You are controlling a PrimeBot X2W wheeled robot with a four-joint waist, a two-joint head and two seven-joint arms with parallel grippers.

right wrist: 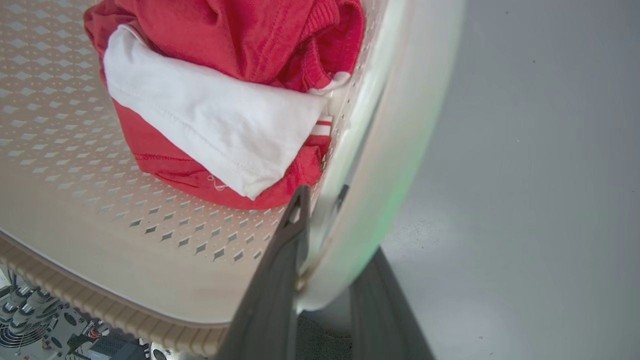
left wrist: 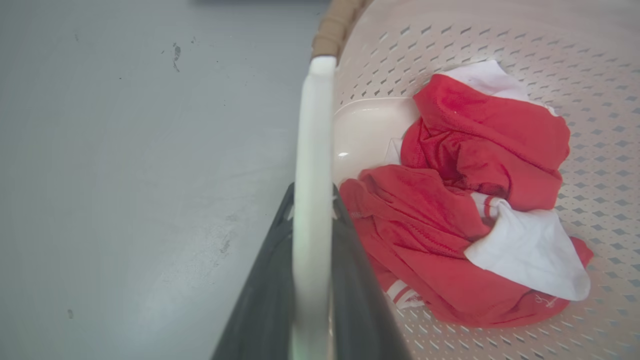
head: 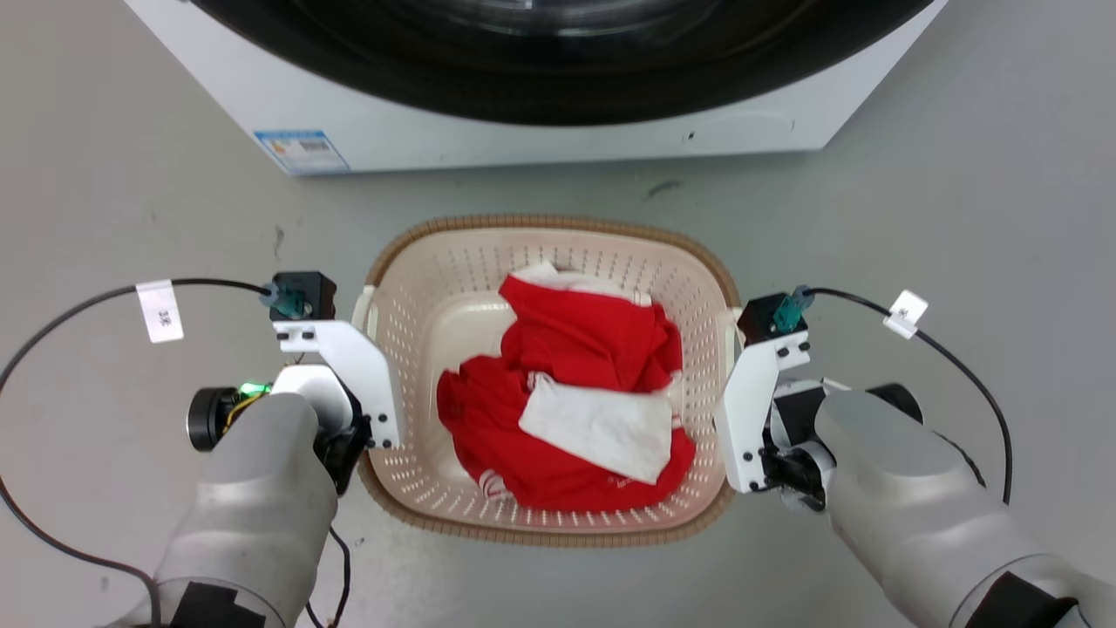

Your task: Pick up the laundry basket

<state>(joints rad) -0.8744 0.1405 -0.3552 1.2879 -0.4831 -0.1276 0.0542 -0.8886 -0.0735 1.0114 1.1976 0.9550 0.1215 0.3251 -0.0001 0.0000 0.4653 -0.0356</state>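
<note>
At the far left a white tag (head: 159, 311) is hanging on the left arm's black cable, carrying a "3" and a second mark too small to read; the left gripper (left wrist: 312, 194) is sitting at the basket's left side, its fingers (left wrist: 272, 280) pinching the white left handle (left wrist: 312, 125) narrowly between them, one on each face; a blue-and-white sticker (head: 301, 151) is showing on the white washer (head: 540, 139) at the top, its print too fine to read; the laundry basket (head: 540, 221) is sitting on the grey floor (head: 131, 174) just in front of the washer, between the two arms; it is showing cream walls pierced with rows of small holes, a brown woven-look rim and a rounded-rectangular outline; inside it a crumpled red and white garment (head: 567, 392) is lying, bearing a small white stitched script (right wrist: 217, 184) near one hem that cannot be read; the right gripper (right wrist: 327, 220) is clamping the white right handle (right wrist: 380, 150), one finger on the inner face and the other on the outer; a second white tag (head: 905, 314) is hanging on the right cable, its mark illegible.
</note>
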